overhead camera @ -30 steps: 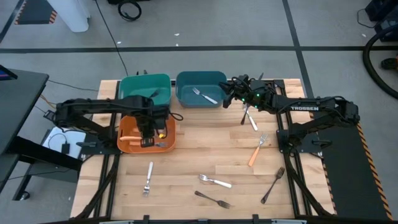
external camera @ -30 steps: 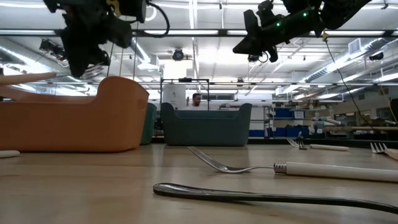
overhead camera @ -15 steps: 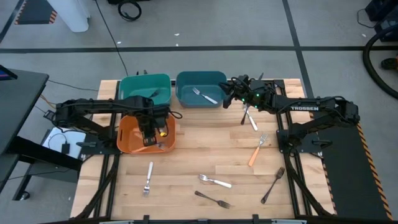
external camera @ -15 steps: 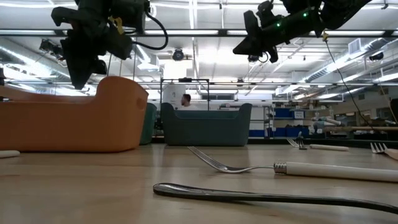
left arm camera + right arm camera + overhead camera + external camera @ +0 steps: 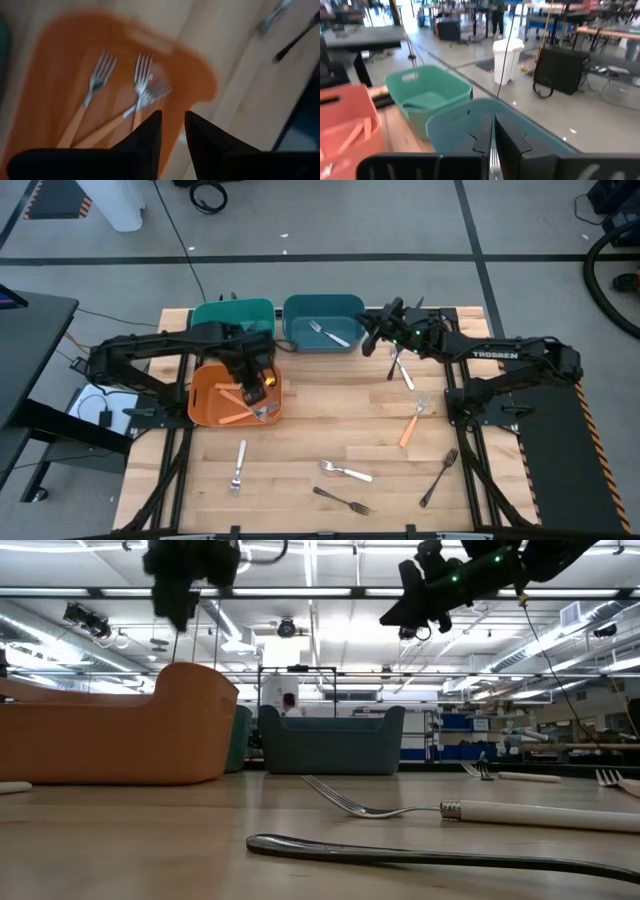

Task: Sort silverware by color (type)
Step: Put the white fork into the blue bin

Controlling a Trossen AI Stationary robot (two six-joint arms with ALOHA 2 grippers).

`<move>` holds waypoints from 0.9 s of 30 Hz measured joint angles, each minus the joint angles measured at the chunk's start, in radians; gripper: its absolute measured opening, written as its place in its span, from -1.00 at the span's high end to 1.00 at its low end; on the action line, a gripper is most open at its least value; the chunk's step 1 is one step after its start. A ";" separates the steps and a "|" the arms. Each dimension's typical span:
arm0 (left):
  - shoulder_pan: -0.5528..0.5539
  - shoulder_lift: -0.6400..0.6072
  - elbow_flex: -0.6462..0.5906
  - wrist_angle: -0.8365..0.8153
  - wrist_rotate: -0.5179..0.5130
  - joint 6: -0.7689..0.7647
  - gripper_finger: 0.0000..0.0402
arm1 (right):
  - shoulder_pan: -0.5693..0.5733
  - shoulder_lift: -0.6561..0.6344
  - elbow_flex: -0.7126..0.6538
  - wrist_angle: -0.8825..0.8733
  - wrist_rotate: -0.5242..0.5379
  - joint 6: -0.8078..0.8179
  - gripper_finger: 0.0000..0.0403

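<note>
1. Forks with orange handles [image 5: 107, 107] lie in the orange bin [image 5: 205, 402]; one silver fork [image 5: 328, 334] lies in the blue bin [image 5: 322, 310], a dark one in the green bin; the other forks [image 5: 345, 472] lie scattered on the wooden table [image 5: 330, 420].
2. Left gripper [image 5: 252, 376] hangs above the orange bin, fingers a little apart, holding nothing.
3. Right gripper [image 5: 375, 335] hovers at the blue bin's edge, fingers nearly together; whether it holds anything I cannot tell.
4. Green bin [image 5: 232, 315] stands beside the blue one.
</note>
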 joint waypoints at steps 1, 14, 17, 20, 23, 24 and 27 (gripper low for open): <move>0.000 0.000 0.031 0.000 -0.006 -0.013 0.54 | 0.000 -0.005 0.000 -0.025 -0.005 0.000 0.83; -0.038 0.000 0.334 -0.004 -0.060 -0.026 0.54 | 0.087 -0.039 0.000 -0.308 -0.051 0.206 0.51; -0.086 0.000 0.351 -0.007 -0.060 0.012 0.54 | 0.136 -0.039 0.000 -0.343 -0.089 0.257 0.49; -0.142 0.000 0.351 -0.020 -0.060 0.037 0.54 | 0.203 -0.039 0.000 -0.348 -0.151 0.259 0.49; -0.202 0.001 0.351 -0.052 -0.060 0.049 0.54 | 0.296 -0.039 0.000 -0.348 -0.178 0.284 0.49; -0.220 0.002 0.351 -0.054 -0.060 0.051 0.54 | 0.328 -0.039 0.000 -0.348 -0.179 0.309 0.49; -0.269 0.005 0.350 -0.051 -0.061 0.075 0.54 | 0.433 -0.037 0.000 -0.348 -0.142 0.388 0.49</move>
